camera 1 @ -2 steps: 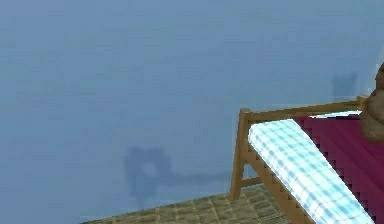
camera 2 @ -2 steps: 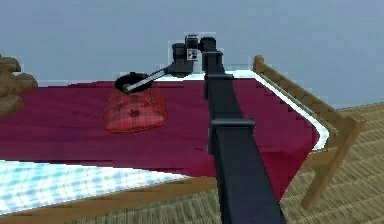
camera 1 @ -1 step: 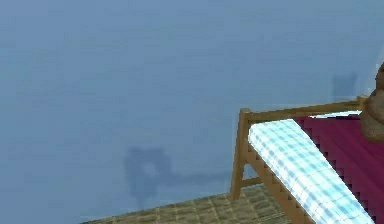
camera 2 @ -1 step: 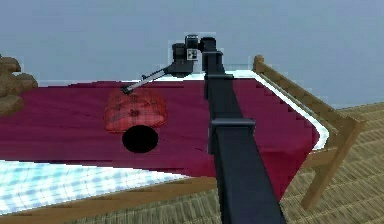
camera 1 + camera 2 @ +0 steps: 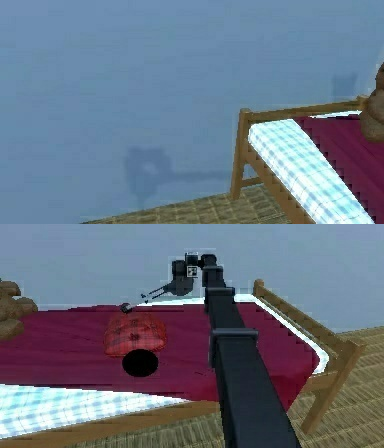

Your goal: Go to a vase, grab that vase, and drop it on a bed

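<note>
**Mia:** Where is the vase?

**Ben:** I see a black, round thing [image 5: 135,332] that is likely the vase. It shows against the dark red blanket [image 5: 280,349] on the wooden bed [image 5: 243,150]. I cannot tell if it touches the blanket. A red cushion with a criss-cross pattern sits right at its 12 o'clock.

**Mia:** Which way does it point?

**Ben:** I cannot tell. It looks wider than tall, so its long side runs from 9 o'clock to 3 o'clock.

**Mia:** And the robot's hand?

**Ben:** The dark gripper with two thin fingers [image 5: 140,298] is near the red thing, at its 12 o'clock. It sits at the end of the dark square arm [image 5: 235,364]. I cannot tell if the fingers are spread or pressed together, or if they hold anything.

**Mia:** What about the room?

**Ben:** A blue-and-white checked sheet [image 5: 60,404] peeks out at the blanket's 6 o'clock. A brown lumpy thing [image 5: 10,312] lies at its 9 o'clock. There is a plain blue wall [image 5: 120,70] and a tan woven floor [image 5: 200,210].
</note>
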